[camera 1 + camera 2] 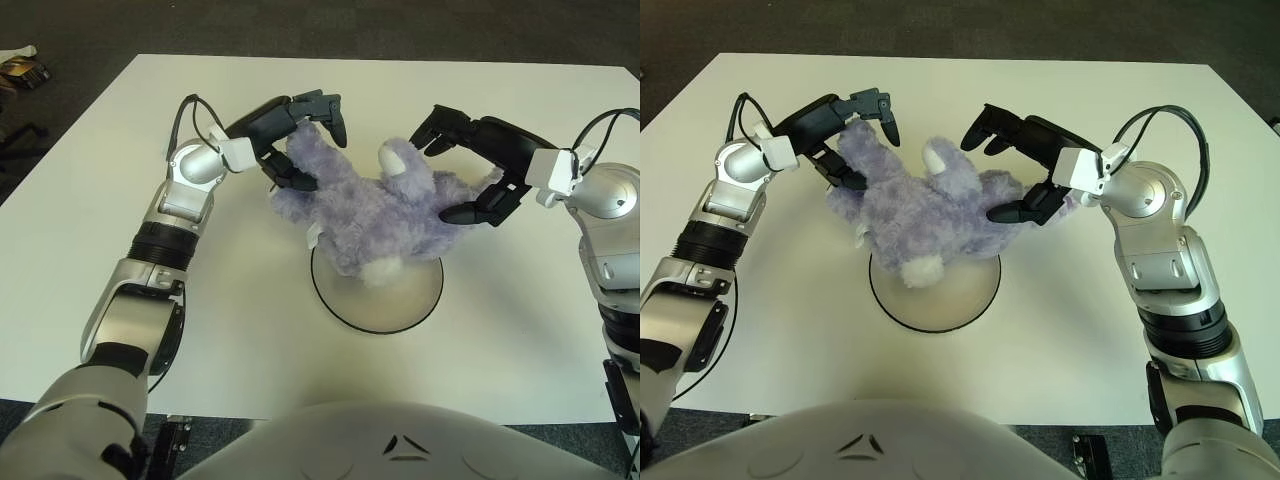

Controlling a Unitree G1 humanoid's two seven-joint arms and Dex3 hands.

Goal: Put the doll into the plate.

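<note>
Left eye view: left hand (295, 135) at the doll's left end, fingers (325, 108) arched over the top, thumb pressed into the fur below. Contact looks light; whether it is truly clamped or only cupping, cannot tell for sure, but the digits bracket the plush on both sides. Right hand (470, 165) at the doll's right end, upper fingers (985, 125) raised clear of the fur with a visible gap, lower digit touching the flank. Reads as spread, not gripping.

Doll (365, 210), purple plush, lies stretched between the two hands, toward the middle of the tabletop (520, 340), nearer the far edge than the near one. Its lower part, with a white patch, overlaps the far rim of the plate (385, 300); the rest overhangs the tabletop beyond the plate. Most of the plate's near half is bare.

Step, judged: placing stage, release beginning on both sides. Doll only partly in.

Next move calls for: parting both hands further to let go of the doll where it lies, then lifting away without dragging fur.
</note>
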